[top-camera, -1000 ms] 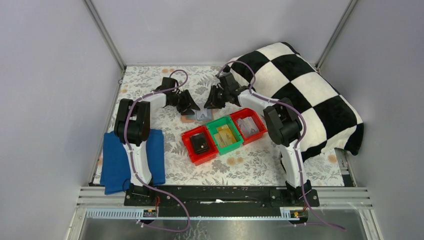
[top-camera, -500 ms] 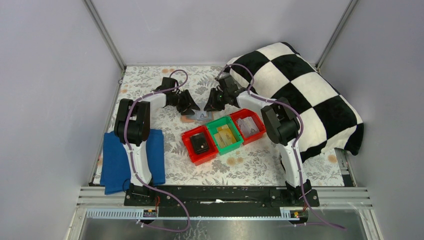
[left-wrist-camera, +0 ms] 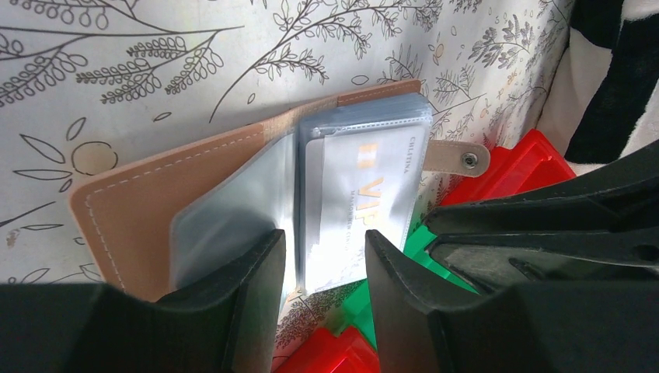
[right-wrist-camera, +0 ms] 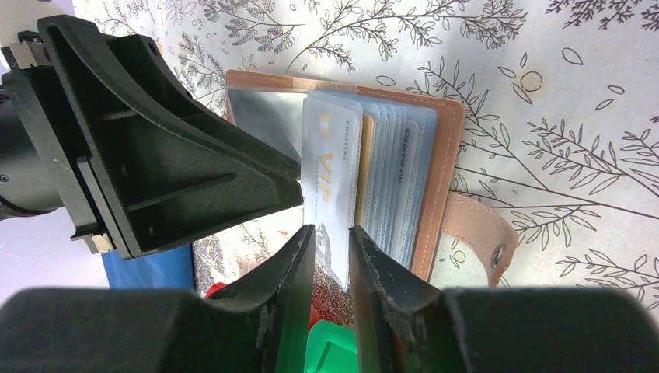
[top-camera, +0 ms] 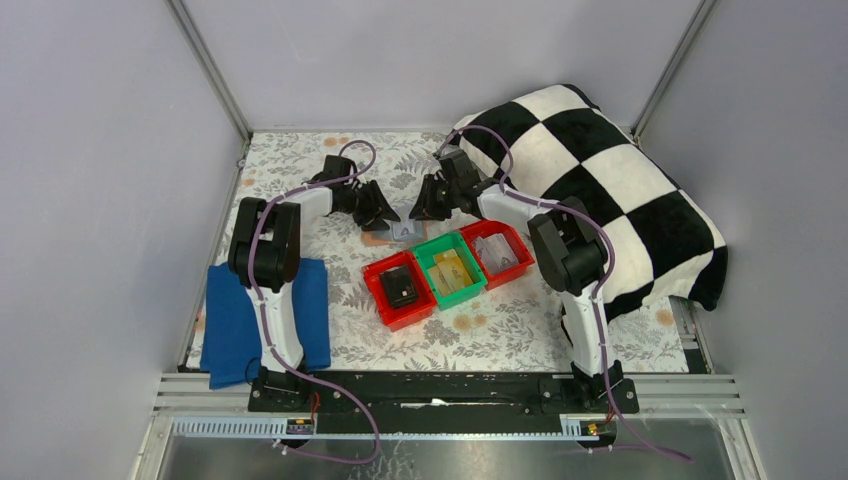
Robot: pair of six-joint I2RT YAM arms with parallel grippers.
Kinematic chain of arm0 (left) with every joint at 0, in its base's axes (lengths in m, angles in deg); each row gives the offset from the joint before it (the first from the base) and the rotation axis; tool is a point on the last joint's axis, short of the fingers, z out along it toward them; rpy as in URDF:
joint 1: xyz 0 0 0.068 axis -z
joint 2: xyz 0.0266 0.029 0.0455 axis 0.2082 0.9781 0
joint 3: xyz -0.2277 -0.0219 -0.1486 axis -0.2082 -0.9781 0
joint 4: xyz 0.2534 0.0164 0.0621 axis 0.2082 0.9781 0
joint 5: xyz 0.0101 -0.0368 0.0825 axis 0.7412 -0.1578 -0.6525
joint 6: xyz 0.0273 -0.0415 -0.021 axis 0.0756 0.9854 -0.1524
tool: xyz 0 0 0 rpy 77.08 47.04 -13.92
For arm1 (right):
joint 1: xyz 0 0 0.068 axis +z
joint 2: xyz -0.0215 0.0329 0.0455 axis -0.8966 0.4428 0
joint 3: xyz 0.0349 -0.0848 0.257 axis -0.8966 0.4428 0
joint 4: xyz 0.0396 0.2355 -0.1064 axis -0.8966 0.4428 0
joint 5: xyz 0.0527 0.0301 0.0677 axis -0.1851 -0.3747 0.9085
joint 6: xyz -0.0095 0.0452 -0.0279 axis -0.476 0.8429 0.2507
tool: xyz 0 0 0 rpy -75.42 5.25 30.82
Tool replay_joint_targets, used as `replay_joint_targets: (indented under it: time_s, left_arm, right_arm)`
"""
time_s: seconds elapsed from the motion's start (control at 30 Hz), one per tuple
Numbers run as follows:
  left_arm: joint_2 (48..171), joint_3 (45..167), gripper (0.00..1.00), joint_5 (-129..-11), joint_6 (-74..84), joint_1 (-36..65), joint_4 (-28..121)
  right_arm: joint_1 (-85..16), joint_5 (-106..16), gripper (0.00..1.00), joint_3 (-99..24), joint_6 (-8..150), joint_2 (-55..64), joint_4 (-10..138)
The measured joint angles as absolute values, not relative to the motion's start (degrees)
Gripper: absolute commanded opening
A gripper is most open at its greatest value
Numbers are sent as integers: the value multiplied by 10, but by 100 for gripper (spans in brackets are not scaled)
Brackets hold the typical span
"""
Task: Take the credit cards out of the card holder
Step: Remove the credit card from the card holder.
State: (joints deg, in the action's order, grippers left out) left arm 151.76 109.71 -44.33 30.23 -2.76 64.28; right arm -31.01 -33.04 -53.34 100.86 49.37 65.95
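Slick, stiff plastic credit cards [right-wrist-camera: 332, 179] want pinching at their exposed edge, which the right gripper [right-wrist-camera: 332, 235] narrowly straddles, grip unclear; the left gripper [left-wrist-camera: 325, 242] stands half-open.

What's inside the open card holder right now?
Clear sleeves, the front one holding a white VIP card, a yellow card edge behind it. The rear sleeves' contents are too overlapped to tell; the left claw and right claw hide the lower edges.

Left red bin [top-camera: 372, 283], green bin [top-camera: 423, 262], right red bin [top-camera: 516, 268] — between blue cloth [top-camera: 232, 330] and checkered blanket [top-camera: 620, 180].
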Motion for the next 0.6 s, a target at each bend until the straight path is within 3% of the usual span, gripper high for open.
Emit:
replay_joint_targets:
  time_s: [0.6]
  left_arm:
    - [1518, 1095, 46, -443, 302, -28, 641]
  right_arm:
    - [-298, -334, 31, -544, 1008, 490, 659]
